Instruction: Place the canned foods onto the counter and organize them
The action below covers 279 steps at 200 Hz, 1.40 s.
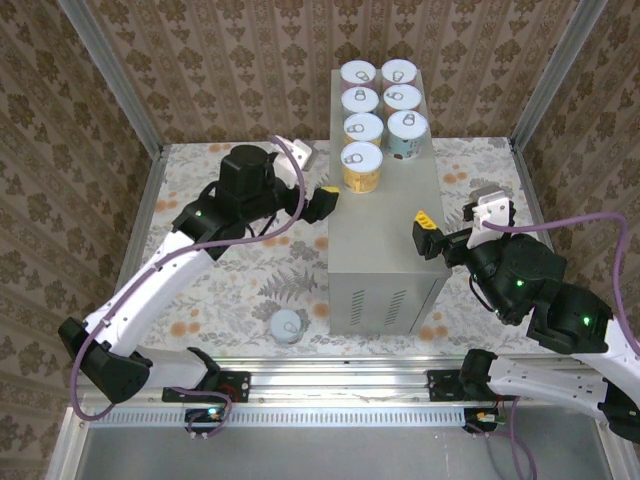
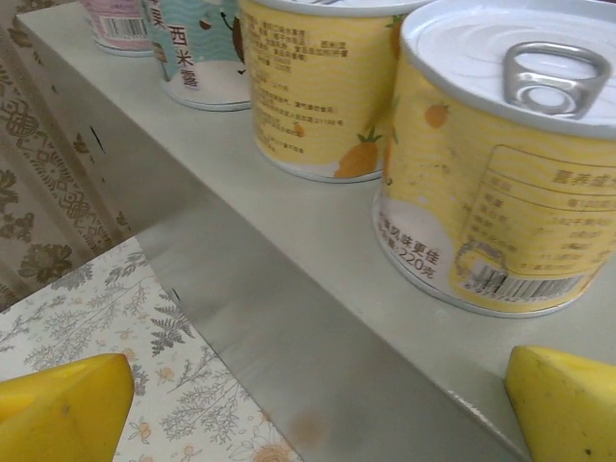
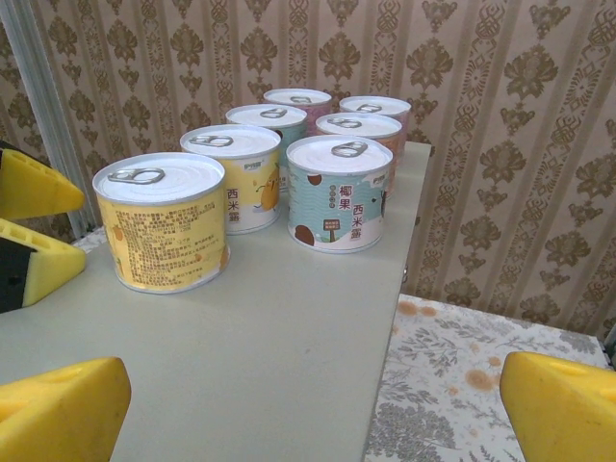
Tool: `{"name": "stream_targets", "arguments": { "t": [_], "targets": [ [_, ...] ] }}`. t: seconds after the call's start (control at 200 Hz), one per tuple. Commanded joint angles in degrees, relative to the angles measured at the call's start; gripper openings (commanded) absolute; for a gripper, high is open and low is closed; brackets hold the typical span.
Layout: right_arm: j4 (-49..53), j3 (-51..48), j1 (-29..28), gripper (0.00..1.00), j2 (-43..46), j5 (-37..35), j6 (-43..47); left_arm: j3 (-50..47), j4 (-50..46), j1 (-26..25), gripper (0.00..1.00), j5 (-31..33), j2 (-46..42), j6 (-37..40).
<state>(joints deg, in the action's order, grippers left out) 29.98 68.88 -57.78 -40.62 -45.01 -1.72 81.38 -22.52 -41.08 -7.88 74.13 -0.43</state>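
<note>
Yellow pads [image 2: 60,402] of the left gripper [image 1: 327,203] sit nearest my lens: spread wide, holding nothing, at the counter [image 1: 385,240] edge. 7 cans stand on top in 2 rows, with the front yellow can [image 1: 362,166] just beside those fingers. The 8th can [image 1: 287,326] stands on the floral floor [image 1: 250,290] by the counter's near left corner. Right gripper [image 1: 428,236] released, empty. Risks: a careless swing clips the yellow can and topples its row; a low reach strikes the counter wall.

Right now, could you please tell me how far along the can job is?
Done: seven cans stand in two rows on the counter. In hand: nothing; the left fingers and right fingers are open and empty. Left: the eighth can sits on the floral surface beside the counter.
</note>
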Motion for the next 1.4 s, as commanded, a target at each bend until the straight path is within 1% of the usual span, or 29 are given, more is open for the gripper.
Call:
{"name": "stream_targets", "arguments": {
  "t": [0.0, 0.15, 0.385, 0.74, 1.39],
  "targets": [
    [-1.02, -0.59, 0.44, 1.0, 0.19, 0.01, -0.48, 0.04, -0.09, 1.0, 1.0, 0.76, 0.93, -0.87],
    [-0.67, -0.59, 0.64, 1.0, 0.56, 0.02, -0.72, 1.92, 0.0, 1.83, 1.0, 1.2, 3.31, -0.97],
    [-0.21, -0.94, 0.87, 1.0, 1.26, 0.01, -0.84, 4.59, 0.03, 2.22, 1.0, 0.24, 6.45, -0.8],
    [-0.1, -1.91, 1.43, 1.0, 2.13, -0.18, -1.1, 6.55, -0.16, 2.7, 1.0, -1.08, 9.01, -0.68],
    [-0.18, -2.17, 2.63, 1.0, 1.52, 1.9, -1.04, 6.98, -0.27, 3.44, 1.0, -2.05, 9.36, -0.91]
  ]
}}
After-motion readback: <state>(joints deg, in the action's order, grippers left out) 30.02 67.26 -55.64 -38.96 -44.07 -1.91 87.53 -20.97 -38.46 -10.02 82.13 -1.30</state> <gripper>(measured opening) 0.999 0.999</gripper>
